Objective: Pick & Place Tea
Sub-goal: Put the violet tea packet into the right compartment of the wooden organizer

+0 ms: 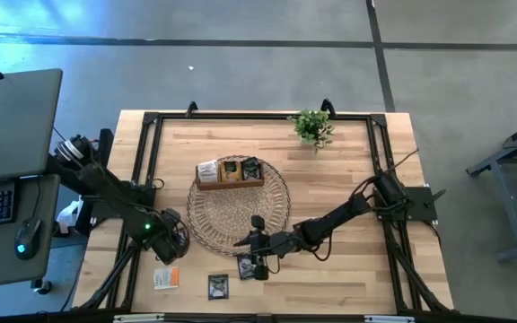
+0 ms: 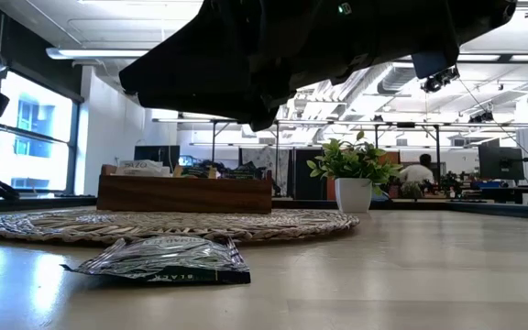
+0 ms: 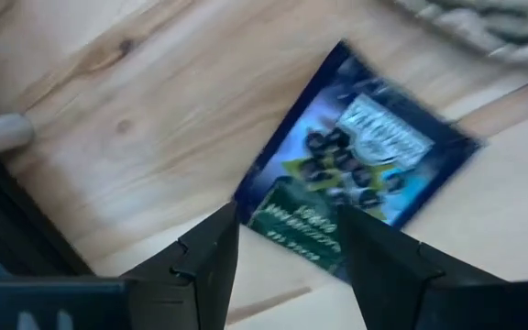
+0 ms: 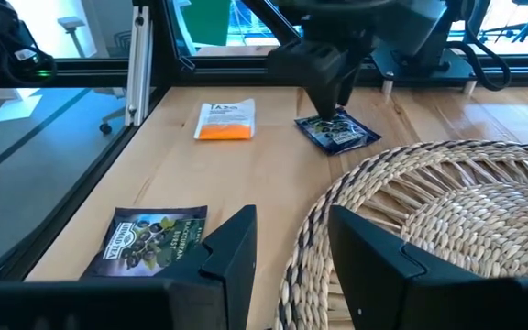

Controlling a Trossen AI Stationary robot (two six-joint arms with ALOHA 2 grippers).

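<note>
Tea, dark packet point(image 3: 360, 160): we are hovering the left tool point(image 3: 287, 247), fingers apart, directly above it, lying flat and skewed on the desk point(image 3: 108, 119) beside the mat point(image 3: 484, 27); the right tool point(image 4: 287, 234), likewise apart, is waiting nearby.

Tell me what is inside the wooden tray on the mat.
The wooden tray holds tea: a white packet at one end, a yellow packet beside it and a dark packet at the other end. Their exact count and anything beneath them are hidden.
</note>
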